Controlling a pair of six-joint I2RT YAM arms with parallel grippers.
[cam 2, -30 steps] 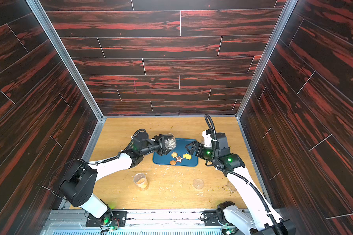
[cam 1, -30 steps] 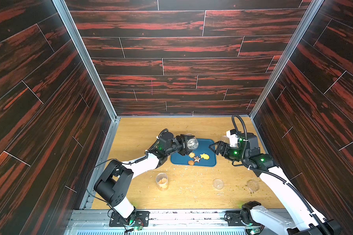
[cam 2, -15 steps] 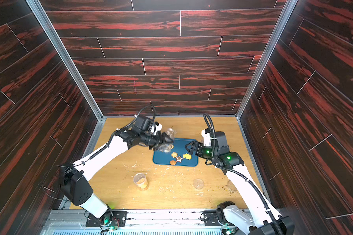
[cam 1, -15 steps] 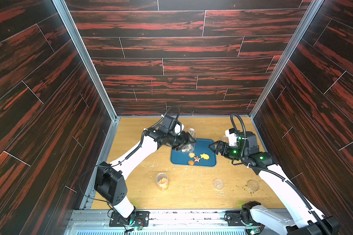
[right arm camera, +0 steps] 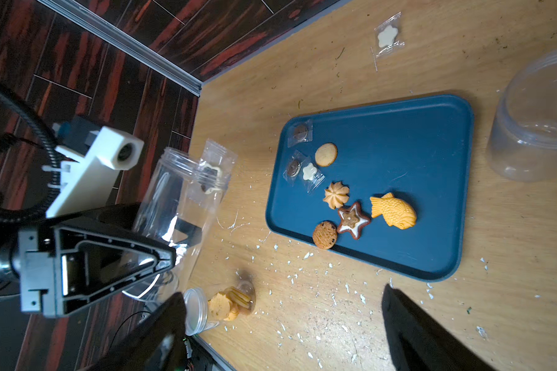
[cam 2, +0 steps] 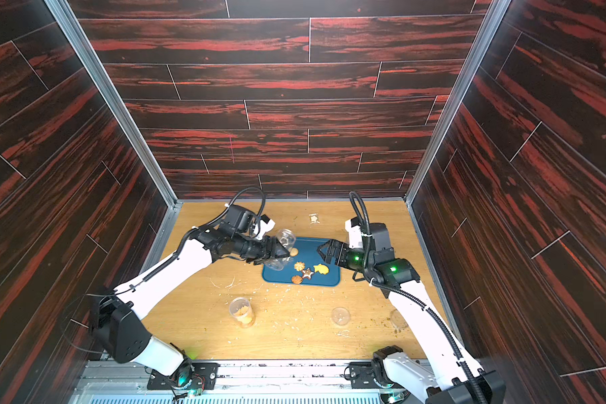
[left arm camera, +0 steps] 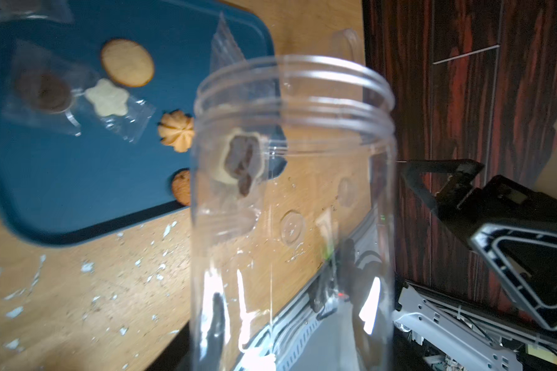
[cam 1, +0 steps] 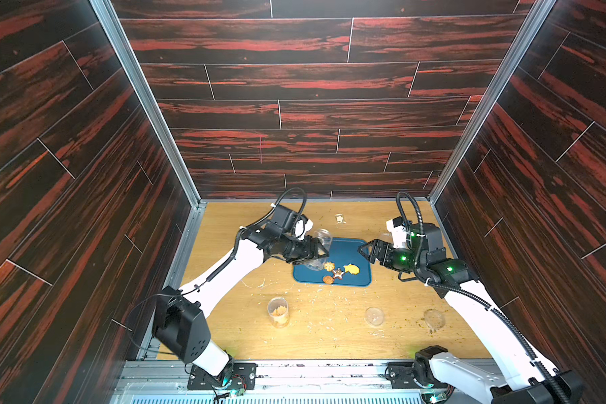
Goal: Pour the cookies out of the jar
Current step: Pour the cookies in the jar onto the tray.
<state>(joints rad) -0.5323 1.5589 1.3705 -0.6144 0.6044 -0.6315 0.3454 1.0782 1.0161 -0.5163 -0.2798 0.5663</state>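
Clear plastic is the trouble here: the jar [cam 1: 317, 250] is slick, pinched near its base by the left gripper [cam 1: 312, 252], whose jaws press onto its wall. It lies tilted above the edge of the blue tray [cam 1: 352, 246] on the left arm's side. One wrapped biscuit [left arm camera: 240, 160] sits lodged just inside the threaded neck, out past the fingertips. Its film wrapper could cling there and refuse to drop unless the mouth tips lower. From the right wrist view the mouth seems to hang over bare table [right arm camera: 303, 80] rather than the tray, though the angle makes that hard to judge. If so, that biscuit would land off the tray. Most of the cookies [right arm camera: 344, 205] already lie loose on the tray, just beside the left gripper's tips and between the two arms. The right gripper [cam 1: 364, 252] hovers at the tray's opposite edge, jaws spread wide and empty.
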